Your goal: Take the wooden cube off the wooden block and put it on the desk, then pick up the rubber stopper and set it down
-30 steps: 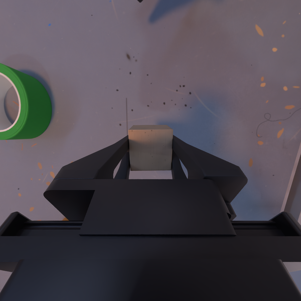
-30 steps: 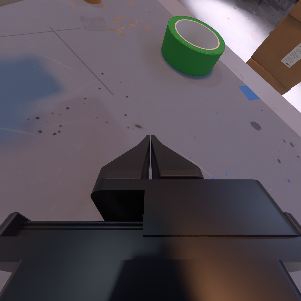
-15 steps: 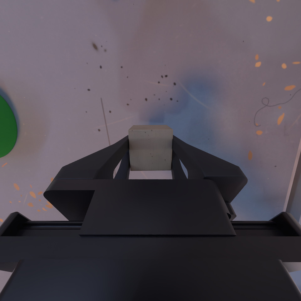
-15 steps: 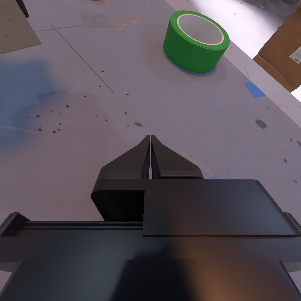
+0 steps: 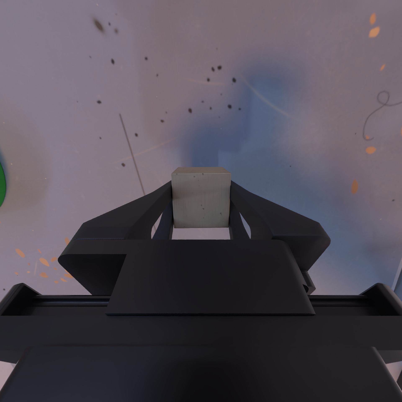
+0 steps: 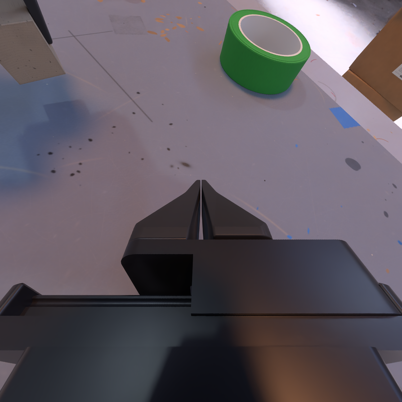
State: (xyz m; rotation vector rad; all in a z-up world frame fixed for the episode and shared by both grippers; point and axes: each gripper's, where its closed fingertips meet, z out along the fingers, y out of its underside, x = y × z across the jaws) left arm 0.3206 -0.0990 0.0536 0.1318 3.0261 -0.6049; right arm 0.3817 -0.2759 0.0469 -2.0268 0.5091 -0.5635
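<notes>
My left gripper is shut on the pale wooden cube and holds it above the grey desk; their bluish shadow lies on the desk below. The same cube shows at the upper left of the right wrist view, held in the air by a dark finger of the left gripper. My right gripper is shut and empty, above the desk. The wooden block and the rubber stopper are in neither view.
A green roll of tape stands on the desk at the far right, near the desk edge; its rim shows at the left edge of the left wrist view. A brown cardboard box stands beyond the desk edge.
My left gripper has carried the cube sideways and lower over the desk; the green tape has slid almost out of its view. The cube has come into the right wrist view at upper left.
</notes>
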